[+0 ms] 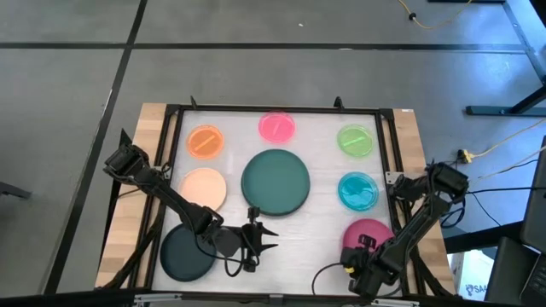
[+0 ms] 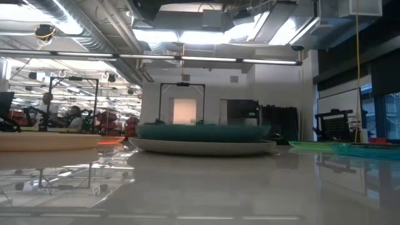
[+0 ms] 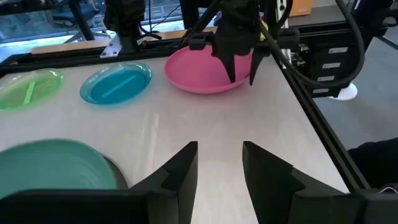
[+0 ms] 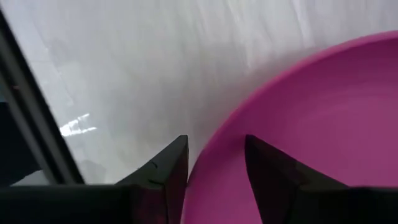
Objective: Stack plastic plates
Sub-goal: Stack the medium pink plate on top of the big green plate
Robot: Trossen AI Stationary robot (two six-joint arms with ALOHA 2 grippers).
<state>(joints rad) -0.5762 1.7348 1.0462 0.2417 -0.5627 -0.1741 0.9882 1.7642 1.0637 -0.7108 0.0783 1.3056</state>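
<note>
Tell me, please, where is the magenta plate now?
In the high view, the magenta plate lies at the table's near right, just below the cyan plate, with the right gripper at its rim.

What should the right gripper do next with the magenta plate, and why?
Probably close. The right gripper is open with the magenta plate's rim between its fingers, so pinching it comes before any lift. The left gripper waits open over bare table near the dark green plate.
</note>
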